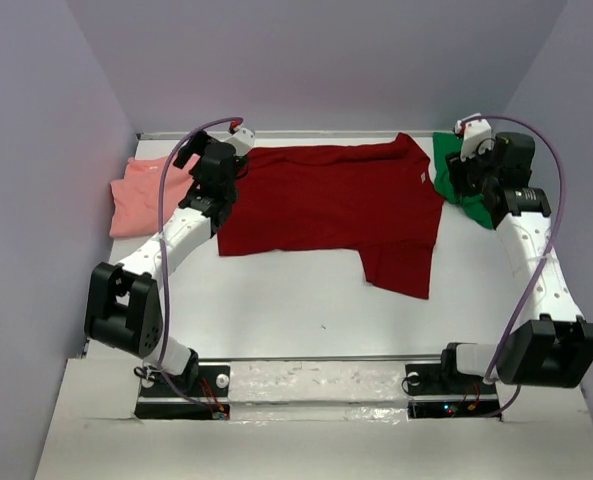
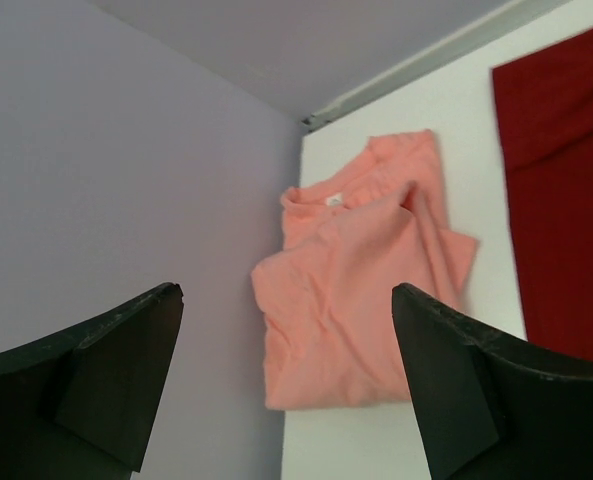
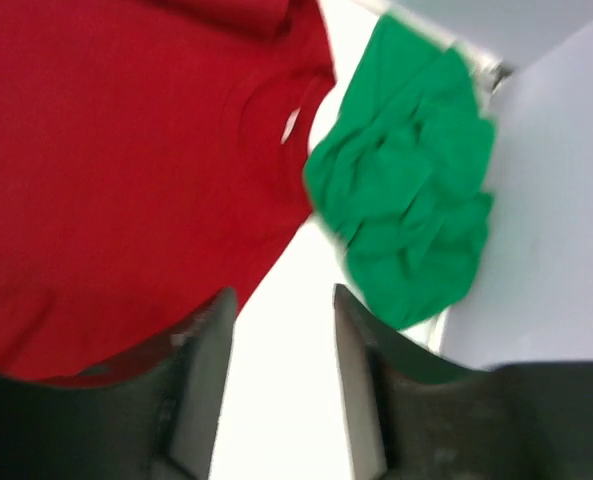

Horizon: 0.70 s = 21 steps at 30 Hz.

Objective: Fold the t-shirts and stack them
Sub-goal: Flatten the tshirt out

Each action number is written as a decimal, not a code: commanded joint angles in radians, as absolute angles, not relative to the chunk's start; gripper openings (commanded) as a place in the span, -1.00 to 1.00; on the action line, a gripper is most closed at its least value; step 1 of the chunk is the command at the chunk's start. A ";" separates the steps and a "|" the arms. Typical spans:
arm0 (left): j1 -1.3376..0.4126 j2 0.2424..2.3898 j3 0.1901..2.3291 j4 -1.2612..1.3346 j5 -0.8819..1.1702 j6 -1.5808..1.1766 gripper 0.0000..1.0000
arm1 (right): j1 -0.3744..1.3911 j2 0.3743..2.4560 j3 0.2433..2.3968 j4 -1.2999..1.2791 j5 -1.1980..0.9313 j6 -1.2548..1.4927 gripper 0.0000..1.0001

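One red t-shirt at far edge, left gripper agape, right gripper parted.

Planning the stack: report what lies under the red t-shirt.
The red t-shirt lies spread on the white table, which shows along its near edge. Anything beneath the cloth is covered.

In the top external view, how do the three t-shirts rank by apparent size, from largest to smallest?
1. Dark red t-shirt, spread flat, clearly the largest.
2 and 3. Salmon pink t-shirt and green t-shirt: both look much smaller and are partly hidden, by the left arm and the right arm, so I cannot rank them.
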<state>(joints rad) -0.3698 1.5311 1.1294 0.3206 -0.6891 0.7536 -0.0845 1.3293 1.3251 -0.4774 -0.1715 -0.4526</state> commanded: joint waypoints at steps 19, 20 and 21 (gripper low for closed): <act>-0.295 1.499 0.911 -0.187 -0.319 0.422 0.93 | -0.081 1.563 1.169 -0.675 -0.364 -0.321 -0.40; -0.293 1.520 0.913 -0.193 -0.333 0.417 0.93 | -0.081 1.619 1.198 -0.687 -0.370 -0.316 -0.42; -0.291 1.528 0.913 -0.190 -0.339 0.405 0.93 | -0.081 1.641 1.209 -0.696 -0.368 -0.310 -0.43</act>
